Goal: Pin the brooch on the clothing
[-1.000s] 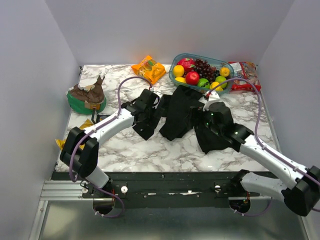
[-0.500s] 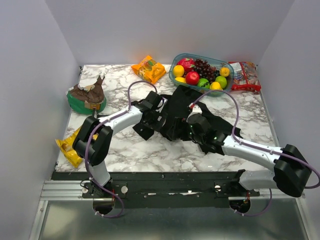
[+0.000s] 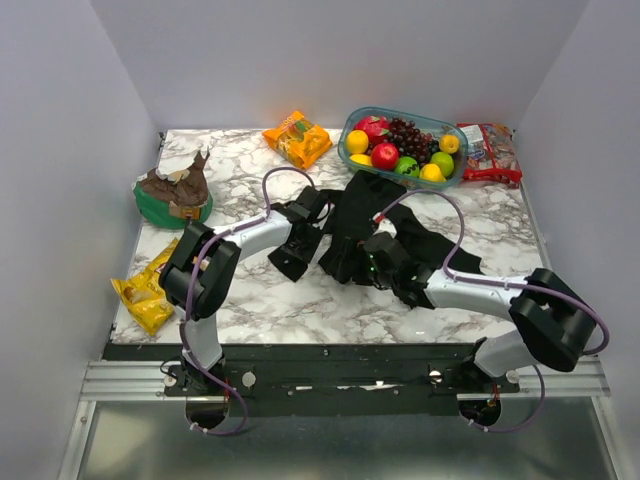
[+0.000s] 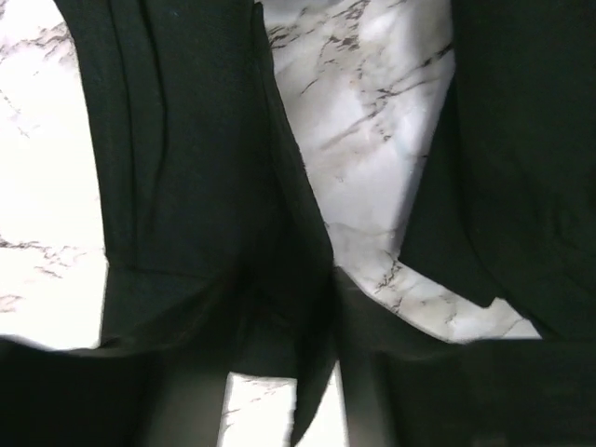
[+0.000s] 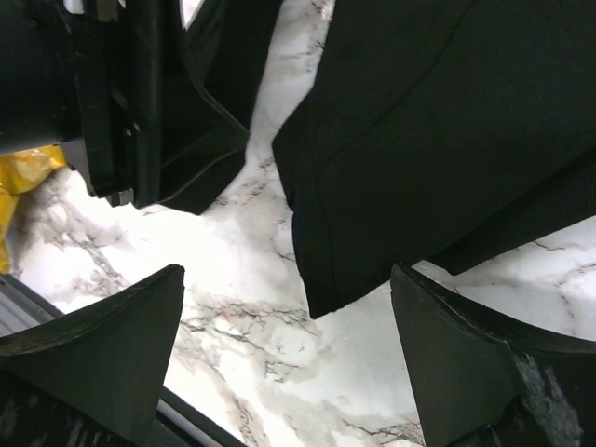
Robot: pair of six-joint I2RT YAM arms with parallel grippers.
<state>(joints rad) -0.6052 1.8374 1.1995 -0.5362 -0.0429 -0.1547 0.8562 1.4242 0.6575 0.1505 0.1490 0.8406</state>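
The clothing is a black shirt lying crumpled on the marble at mid-table. The brooch is not in view. My left gripper is down on the shirt's left part. In the left wrist view it stands half closed, with a hanging fold of the clothing between its fingers and marble showing on both sides of the fold. My right gripper hovers at the shirt's near edge. It is wide open over bare marble, and a corner of the clothing reaches between its fingers without touching them.
At the back stand a fruit basket, an orange snack bag and a red packet. A green and brown bag and a yellow bag lie at the left. My left arm's black head fills the right wrist view's upper left.
The right arm swung left and nearer, to the shirt's near edge. The left gripper shifted slightly right onto the cloth, and its jaws narrowed from wide open to about half.
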